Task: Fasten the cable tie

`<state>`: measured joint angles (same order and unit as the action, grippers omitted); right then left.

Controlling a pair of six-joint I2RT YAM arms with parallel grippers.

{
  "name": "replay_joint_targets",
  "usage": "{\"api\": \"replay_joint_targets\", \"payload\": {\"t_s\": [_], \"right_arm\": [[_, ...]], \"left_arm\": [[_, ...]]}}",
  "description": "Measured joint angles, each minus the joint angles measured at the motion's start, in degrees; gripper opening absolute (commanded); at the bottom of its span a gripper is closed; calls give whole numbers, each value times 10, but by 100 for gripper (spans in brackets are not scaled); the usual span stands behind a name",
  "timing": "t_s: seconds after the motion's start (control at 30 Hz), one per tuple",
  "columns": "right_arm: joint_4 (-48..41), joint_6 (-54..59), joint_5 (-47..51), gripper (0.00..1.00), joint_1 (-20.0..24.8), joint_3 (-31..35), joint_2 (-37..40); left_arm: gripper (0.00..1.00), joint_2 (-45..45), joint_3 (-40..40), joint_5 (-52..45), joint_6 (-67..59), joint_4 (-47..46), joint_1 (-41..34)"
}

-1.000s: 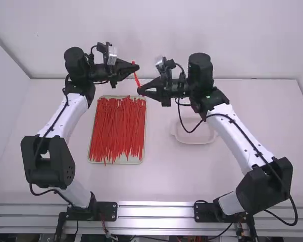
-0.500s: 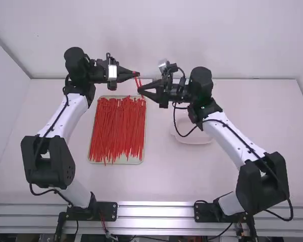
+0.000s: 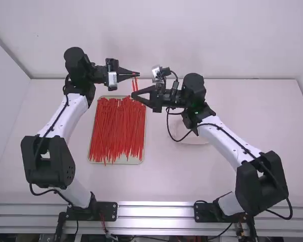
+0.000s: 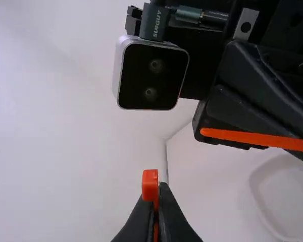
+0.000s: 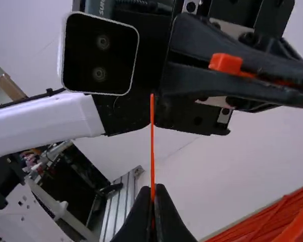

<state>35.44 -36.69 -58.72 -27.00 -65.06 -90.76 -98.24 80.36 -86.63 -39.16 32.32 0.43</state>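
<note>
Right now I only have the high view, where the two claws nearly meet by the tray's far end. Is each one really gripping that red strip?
Observer: Yes for the left one. In its wrist view, the left gripper is shut on the head, a small red block.
Visitor: And the right one?
Observer: The right gripper is shut on the tail, which runs straight from its fingertips toward the left gripper.
Visitor: Has the tail gone through the head?
Observer: Seemingly not yet. In the right wrist view, the tail stops against the left gripper's black body, off to one side of the head.
</note>
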Motion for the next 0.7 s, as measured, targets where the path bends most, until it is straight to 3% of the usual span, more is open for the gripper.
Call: {"api": "replay_joint_targets", "payload": {"t_s": [0.37, 0.7], "right_arm": [[-1, -5, 23, 0, 0, 0, 0], [0, -6, 36, 0, 0, 0, 0]], "left_arm": [[2, 0, 0, -8, 52, 94, 0], [2, 0, 0, -8, 84, 98, -2]]}}
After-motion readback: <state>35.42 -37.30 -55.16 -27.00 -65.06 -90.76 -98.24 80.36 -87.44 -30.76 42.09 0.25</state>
